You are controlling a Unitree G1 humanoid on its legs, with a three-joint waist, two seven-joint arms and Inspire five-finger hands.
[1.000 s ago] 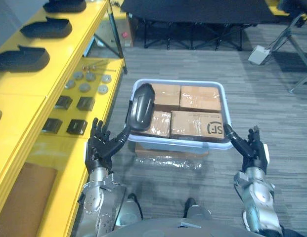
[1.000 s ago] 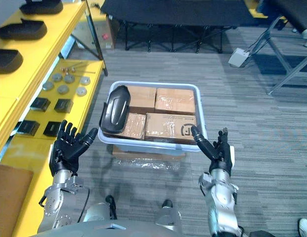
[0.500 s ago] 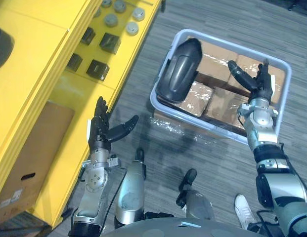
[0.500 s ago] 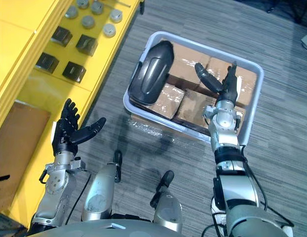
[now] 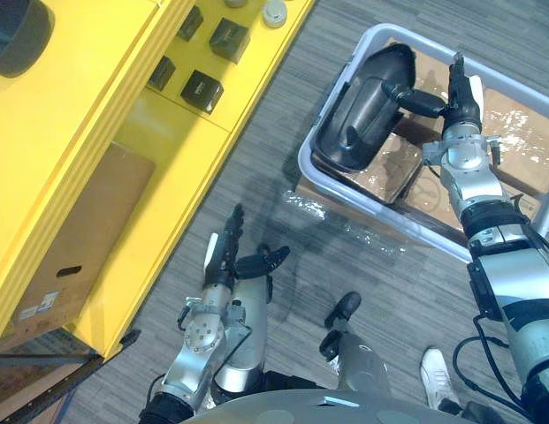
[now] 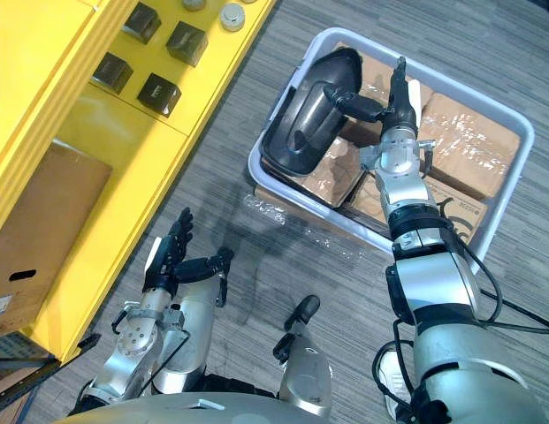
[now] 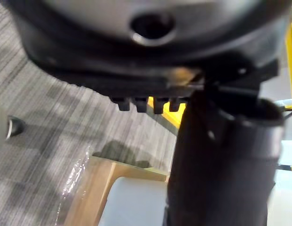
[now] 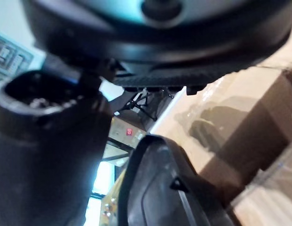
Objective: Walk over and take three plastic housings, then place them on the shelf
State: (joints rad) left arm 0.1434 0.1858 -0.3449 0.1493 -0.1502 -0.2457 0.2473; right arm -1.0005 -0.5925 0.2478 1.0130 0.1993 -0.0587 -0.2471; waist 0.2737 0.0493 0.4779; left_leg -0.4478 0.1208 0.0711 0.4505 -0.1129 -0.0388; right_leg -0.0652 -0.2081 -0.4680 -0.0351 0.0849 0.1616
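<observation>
A black plastic housing leans in the left end of a white bin, resting on taped cardboard boxes. My right hand is over the bin beside the housing, fingers straight and open, thumb stretched out to the housing's upper edge. The right wrist view shows the housing just past the thumb. Low over the carpet, my left hand hangs open and holds nothing. Another dark housing lies on top of the yellow shelf.
Small black blocks sit on the shelf's lower level near its edge. A cardboard box lies on the same level. The bin stands on a flat plastic-wrapped carton on grey carpet in front of me, to the right of the shelf.
The camera has swung, shifting the whole scene. My right hand has reached further over the bin until its thumb meets the housing. My left hand has dropped lower, still open.
</observation>
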